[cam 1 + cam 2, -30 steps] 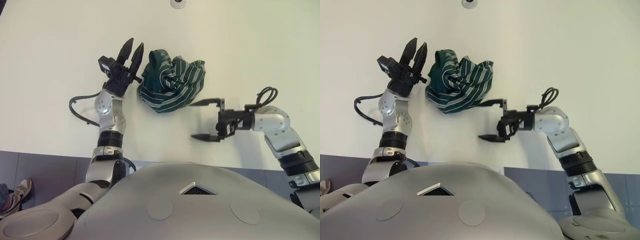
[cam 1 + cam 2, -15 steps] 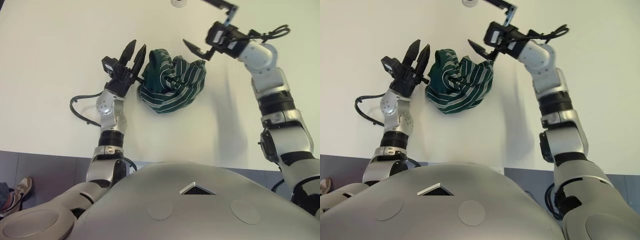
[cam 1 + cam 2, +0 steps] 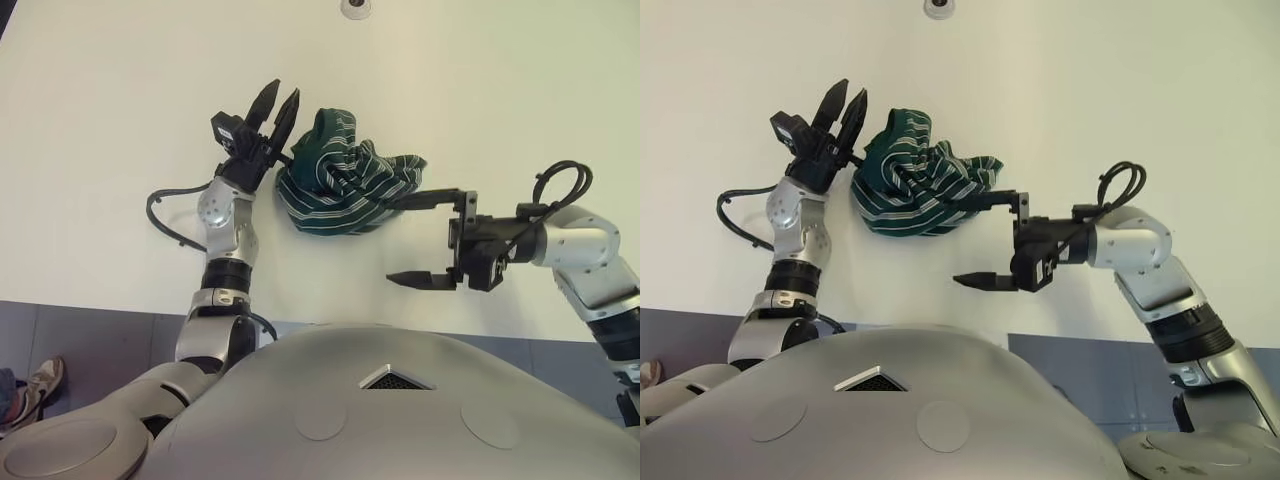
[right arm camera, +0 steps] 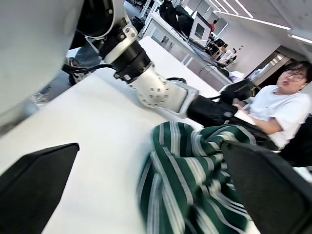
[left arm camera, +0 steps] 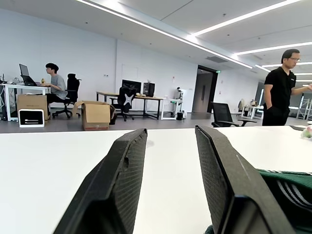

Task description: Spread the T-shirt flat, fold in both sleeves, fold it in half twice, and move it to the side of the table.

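Note:
The green T-shirt [image 3: 345,188] with white stripes lies crumpled in a heap on the white table [image 3: 110,150]. My left gripper [image 3: 284,92] stands open just at the heap's left edge, fingers pointing away from me, nothing between them. In the left wrist view the two black fingers [image 5: 109,190] frame bare table, with the shirt [image 5: 287,187] beside one of them. My right gripper [image 3: 392,242] is wide open to the right of the heap, its far finger at the shirt's right edge. The right wrist view has the striped cloth [image 4: 190,180] between its fingers [image 4: 34,175].
A small round fitting [image 3: 355,6] sits at the table's far edge. The table's near edge [image 3: 100,300] runs just in front of my arms, with grey floor below. Wide bare tabletop lies left, right and beyond the shirt. Black cables loop off both wrists.
My right arm swung up past the shirt's far right side, then came back down to its right. The heap now stretches further right. The left gripper barely shifted.

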